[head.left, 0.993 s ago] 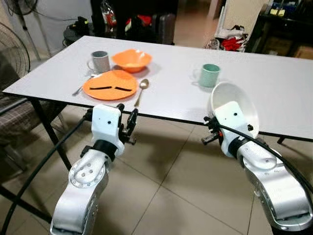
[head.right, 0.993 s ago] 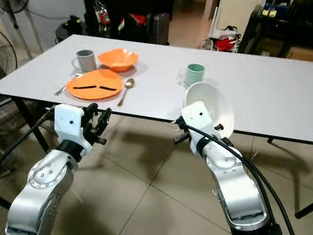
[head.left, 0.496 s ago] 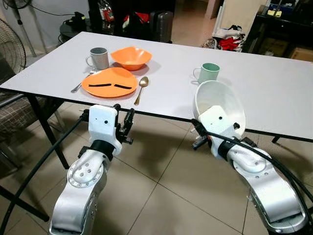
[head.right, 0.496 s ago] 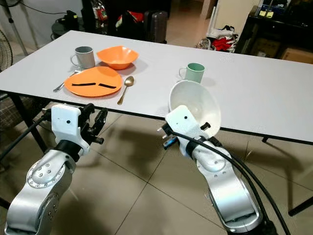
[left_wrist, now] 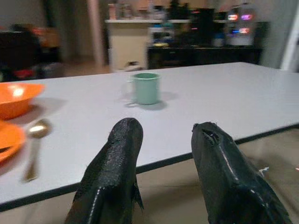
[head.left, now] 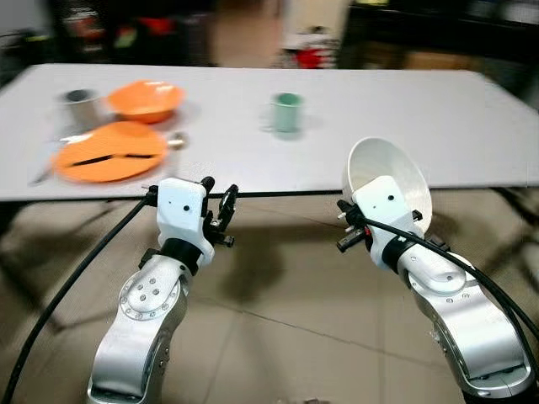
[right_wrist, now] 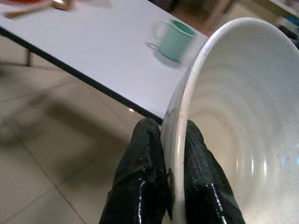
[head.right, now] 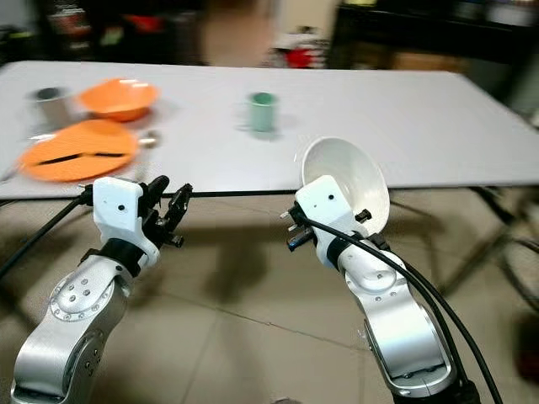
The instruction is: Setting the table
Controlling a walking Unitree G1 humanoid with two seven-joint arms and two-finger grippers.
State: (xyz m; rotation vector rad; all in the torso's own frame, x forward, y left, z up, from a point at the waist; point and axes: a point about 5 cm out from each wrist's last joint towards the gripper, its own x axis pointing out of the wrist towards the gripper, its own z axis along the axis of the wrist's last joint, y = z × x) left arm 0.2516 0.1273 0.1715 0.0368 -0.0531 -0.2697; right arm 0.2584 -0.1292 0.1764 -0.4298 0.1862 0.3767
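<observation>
My right gripper (right_wrist: 171,140) is shut on the rim of a white bowl (head.left: 396,172), holding it tilted on edge just in front of the white table (head.left: 404,109). A green mug (head.left: 287,112) stands on the table beyond the bowl. On the table's left lie an orange plate (head.left: 108,152) with two dark sticks across it, an orange bowl (head.left: 146,97), a grey mug (head.left: 78,104) and a spoon (left_wrist: 33,148). My left gripper (left_wrist: 163,133) is open and holds nothing, low in front of the table edge.
Tiled floor (head.left: 278,320) lies under both arms. Dark furniture and a red item (head.left: 312,57) stand behind the table. The table's right half (head.left: 446,101) is bare.
The whole view has swung to the right and blurred, so the place setting now sits further left. The white bowl stays pinched in my right gripper. The left gripper stays open.
</observation>
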